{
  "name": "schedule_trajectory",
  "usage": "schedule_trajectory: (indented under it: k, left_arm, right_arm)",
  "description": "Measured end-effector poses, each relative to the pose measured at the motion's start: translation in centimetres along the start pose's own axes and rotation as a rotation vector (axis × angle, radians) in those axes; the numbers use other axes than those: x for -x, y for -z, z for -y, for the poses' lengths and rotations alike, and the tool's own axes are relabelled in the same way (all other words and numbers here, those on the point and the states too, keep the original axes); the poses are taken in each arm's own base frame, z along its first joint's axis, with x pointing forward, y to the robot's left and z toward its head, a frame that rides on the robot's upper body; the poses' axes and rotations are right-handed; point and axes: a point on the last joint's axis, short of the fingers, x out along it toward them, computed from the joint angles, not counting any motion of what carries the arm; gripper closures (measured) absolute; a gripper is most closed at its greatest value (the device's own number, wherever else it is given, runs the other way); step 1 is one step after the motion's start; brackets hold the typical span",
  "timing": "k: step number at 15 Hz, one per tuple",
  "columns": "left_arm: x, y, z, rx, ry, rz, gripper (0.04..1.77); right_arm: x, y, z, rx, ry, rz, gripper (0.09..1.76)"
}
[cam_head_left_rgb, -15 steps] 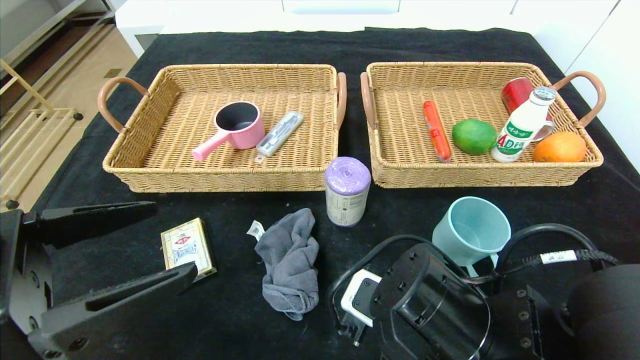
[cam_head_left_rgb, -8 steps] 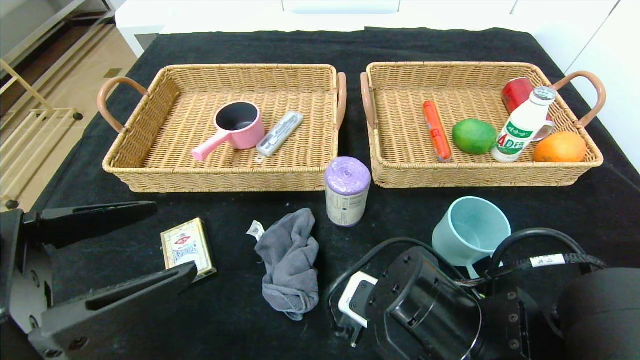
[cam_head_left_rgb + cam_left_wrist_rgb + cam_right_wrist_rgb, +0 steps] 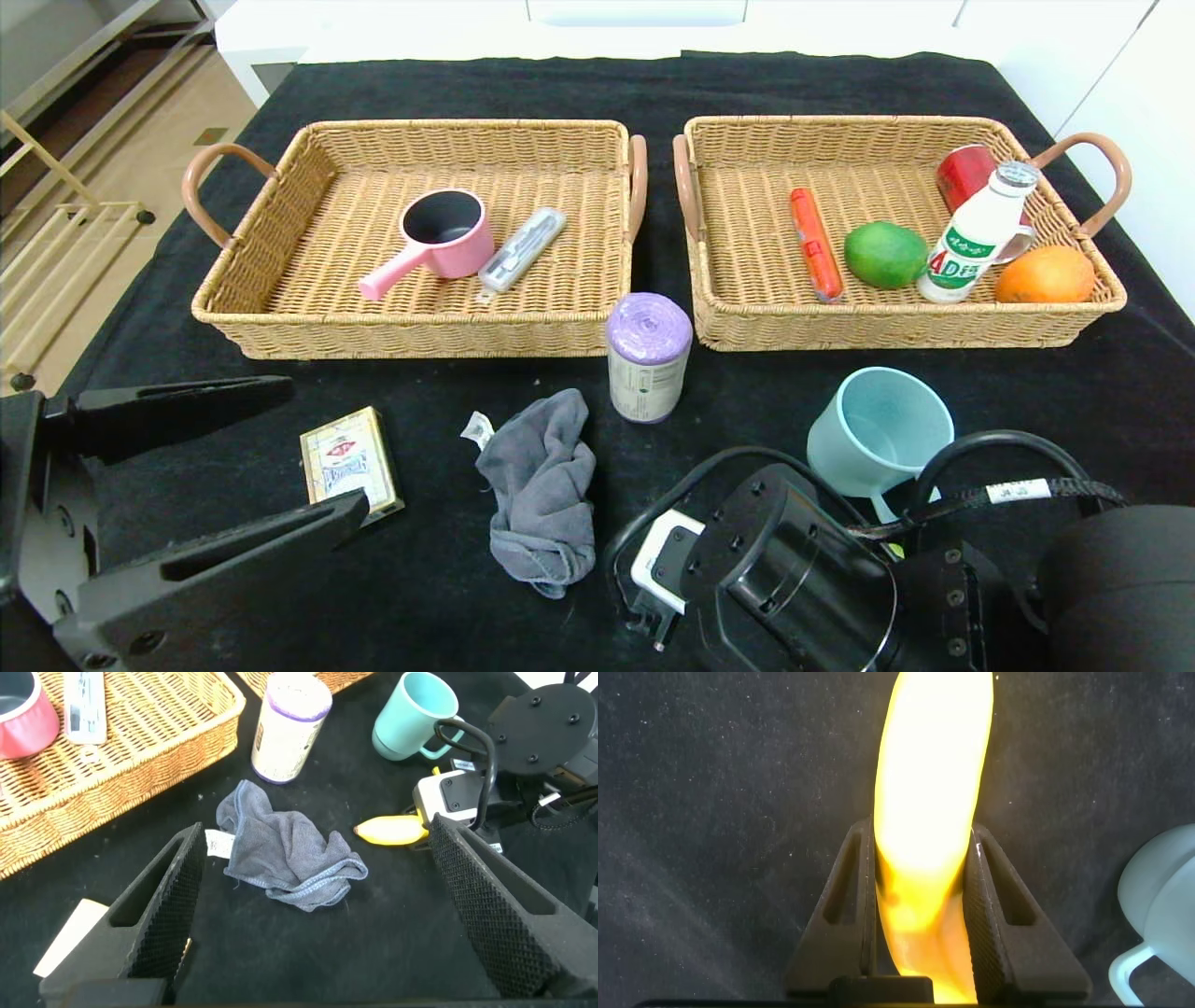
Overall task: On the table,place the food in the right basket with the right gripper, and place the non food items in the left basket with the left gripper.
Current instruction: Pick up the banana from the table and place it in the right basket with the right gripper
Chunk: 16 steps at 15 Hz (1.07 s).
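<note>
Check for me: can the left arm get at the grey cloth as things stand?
Probably yes. The left pincer stands open, with the grey cloth lying crumpled on the table just ahead of it and nothing between them. The right pincer, closed on the banana, sits off to the side.

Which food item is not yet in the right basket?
The banana, on the black cloth beside the teal cup, clamped by the right gripper; the other foods lie in the basket.

Black cloth (image 3: 803,84) covers the table. White cabinets (image 3: 635,11) along the far side. Tan floor (image 3: 140,140) at left, with pale wooden rack (image 3: 56,243).
</note>
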Motion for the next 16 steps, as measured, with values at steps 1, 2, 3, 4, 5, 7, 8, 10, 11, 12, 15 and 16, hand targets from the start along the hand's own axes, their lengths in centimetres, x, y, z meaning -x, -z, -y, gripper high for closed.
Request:
schedule_trajectory:
  k: [1,2,3,4,5,7,8,10,11,12,15,16]
  left_arm:
    - [0.0,0.0,0.0,0.000,0.000,0.000,0.09]
    - [0.0,0.0,0.0,0.000,0.000,-0.001,0.09]
    - [0.0,0.0,0.0,0.000,0.000,0.000,0.09]
    - [0.0,0.0,0.0,0.000,0.000,0.000,0.09]
    - [0.0,0.0,0.0,0.000,0.000,0.001,0.09]
    - [0.0,0.0,0.0,0.000,0.000,0.001,0.09]
    - [0.0,0.0,0.0,-0.001,0.000,0.004,0.09]
    - [0.0,-0.1,0.0,-0.003,-0.003,0.009,0.09]
    - [0.0,-0.1,0.0,-0.003,-0.003,0.009,0.09]
    - [0.0,-0.1,0.0,-0.003,-0.003,0.009,0.09]
    - [0.0,-0.1,0.0,-0.003,-0.004,0.009,0.09]
    - [0.0,0.0,0.0,-0.003,-0.004,0.008,0.09]
  right_arm:
    - [0.0,0.0,0.0,0.001,0.000,0.000,1.23]
    - [0.0,0.0,0.0,0.002,0.000,0.000,1.23]
    - [0.0,0.0,-0.1,0.002,-0.001,-0.001,1.23]
    - [0.0,0.0,-0.1,0.002,-0.002,-0.001,1.23]
    - [0.0,0.0,-0.1,0.003,-0.002,0.000,1.23]
    - [0.2,0.0,-0.2,0.004,-0.003,0.002,1.23]
    - [0.3,0.0,-0.2,0.004,-0.003,0.005,1.23]
    - [0.9,0.0,-0.2,0.002,-0.005,0.024,1.23]
    - [1.3,0.0,0.0,-0.002,-0.004,0.036,1.23]
    - [1.8,0.0,0.2,-0.007,-0.004,0.048,1.23]
    - [3.3,0.4,0.7,-0.019,-0.005,0.073,1.23]
    - [3.9,0.6,0.6,-0.021,-0.012,0.071,1.23]
